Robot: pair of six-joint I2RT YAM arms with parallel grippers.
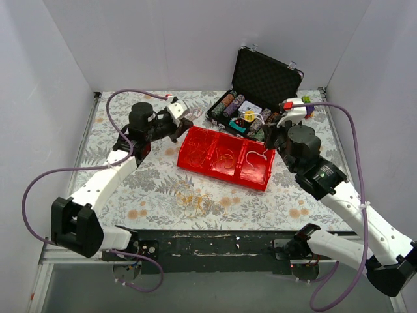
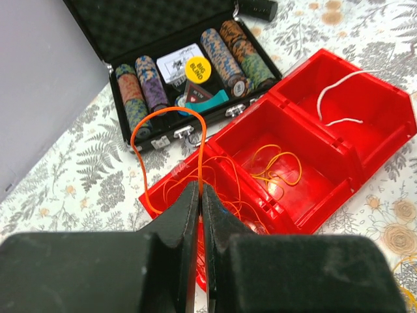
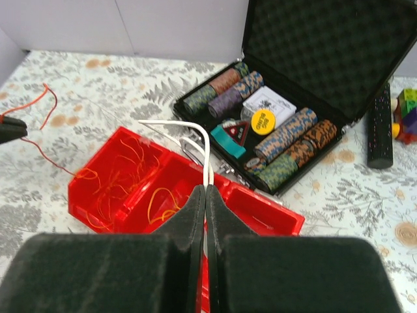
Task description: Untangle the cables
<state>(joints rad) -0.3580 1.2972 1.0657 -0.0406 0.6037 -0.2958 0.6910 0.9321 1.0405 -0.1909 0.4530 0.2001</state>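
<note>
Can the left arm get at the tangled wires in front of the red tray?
Likely yes for reach: nothing blocks the tangled wires. But the left arm has its jaws shut on an orange wire.

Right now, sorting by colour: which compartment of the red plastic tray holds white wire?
The right-end compartment, top view; the other two hold orange strands and yellow strands.

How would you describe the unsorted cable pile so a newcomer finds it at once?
Find the red three-compartment tray in the middle of the table. Just in front of its near wall, a small tangle of cables lies on the floral surface. Unlike the strands sorted inside the tray, it is a mixed yellow-and-orange heap outside it.
</note>
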